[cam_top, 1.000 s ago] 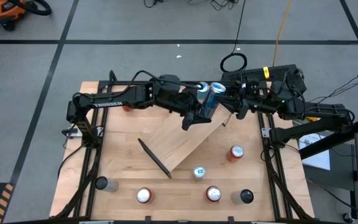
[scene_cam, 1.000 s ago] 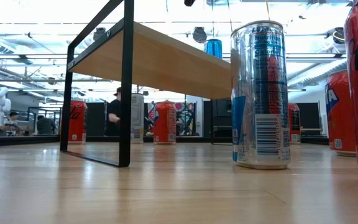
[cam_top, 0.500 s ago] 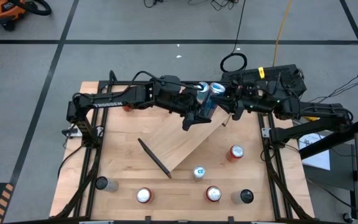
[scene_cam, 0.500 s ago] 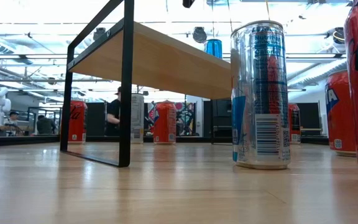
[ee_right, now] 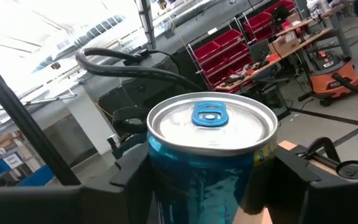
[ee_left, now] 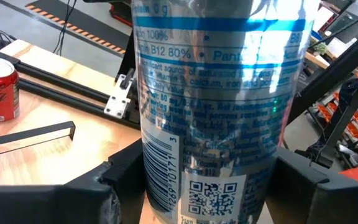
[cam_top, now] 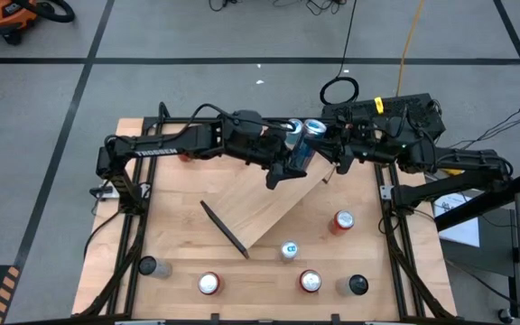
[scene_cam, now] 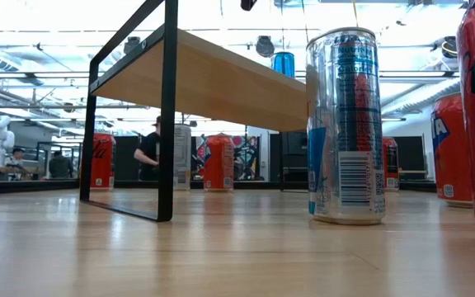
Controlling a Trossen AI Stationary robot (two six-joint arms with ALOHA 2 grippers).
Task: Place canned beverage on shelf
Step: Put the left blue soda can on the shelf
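Observation:
A silver-and-blue canned beverage (cam_top: 305, 147) hangs tilted above the far end of the shelf (cam_top: 260, 212), its top toward the far right. My left gripper (cam_top: 296, 162) reaches in from the left and is shut on its lower body. My right gripper (cam_top: 325, 135) reaches in from the right and is shut on the can near the top. A second blue can (cam_top: 293, 128) stands on the shelf's far end; in the low view this can (scene_cam: 284, 63) shows on the board (scene_cam: 213, 82). My left gripper pinches the can's lower wall (ee_left: 160, 186), by the barcode, between its two fingers (ee_left: 114, 186). It comes in nearly level from the table's left, and the can is clear of the shelf. My right gripper has a finger (ee_right: 135, 180) on either side of the can's upper wall (ee_right: 166, 168), just under the rim. It comes in about level from the table's right, and the lid with its blue tab (ee_right: 209, 116) tips toward it.
Several cans stand on the table (cam_top: 179, 244) near its front edge: a red one (cam_top: 343, 219), a silver-blue one (cam_top: 289, 250), another red one (cam_top: 310, 281) and dark ones (cam_top: 357, 285). The table's black frame rails (cam_top: 395, 244) run along both sides.

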